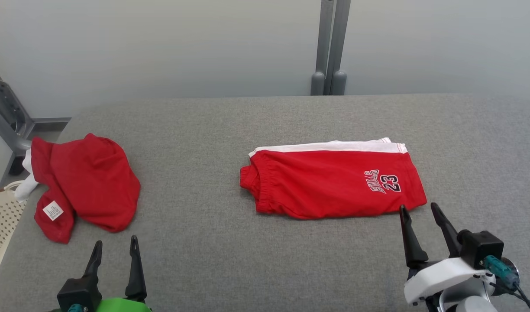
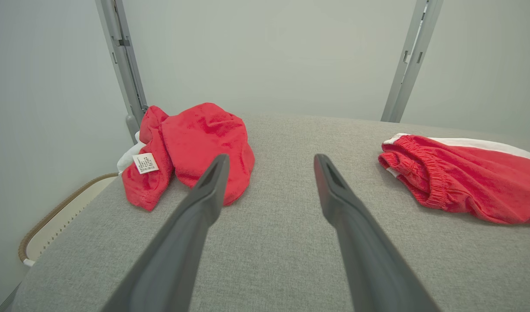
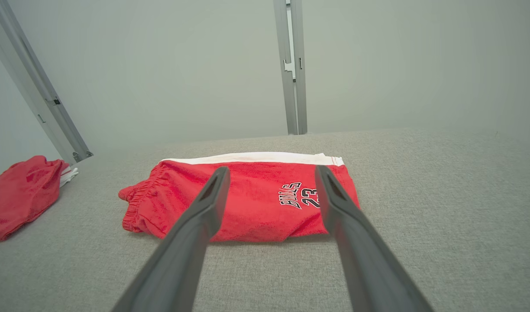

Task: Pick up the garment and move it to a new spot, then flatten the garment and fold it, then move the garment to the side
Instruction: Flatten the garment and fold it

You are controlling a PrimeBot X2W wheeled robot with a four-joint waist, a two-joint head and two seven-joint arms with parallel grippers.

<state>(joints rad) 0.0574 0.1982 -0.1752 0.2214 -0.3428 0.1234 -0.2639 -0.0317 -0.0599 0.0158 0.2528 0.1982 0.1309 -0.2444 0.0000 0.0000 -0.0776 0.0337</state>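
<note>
Head view: the folded red shorts (image 1: 330,184) lay flat at the middle of the grey table (image 1: 247,260), white band at the far edge and the "BULLS 23" print toward the right end. The right gripper (image 1: 418,206) stood open and empty, its tips just beside the shorts' near right corner; whether they touched could not be told. The left gripper (image 1: 116,240) was open and empty too, near a crumpled red garment (image 1: 87,182) at the table's left edge, beside a basket (image 1: 1,221).

Left wrist view: the left gripper (image 2: 271,157) had its fingers spread wide over bare table (image 2: 282,242), with the crumpled garment (image 2: 200,138) ahead to the left and the shorts (image 2: 464,182) to the right.

Right wrist view: the right gripper (image 3: 271,169) was spread with nothing between its fingers, the shorts (image 3: 256,203) lay just ahead, and the crumpled garment (image 3: 22,190) lay well apart at the left.
</note>
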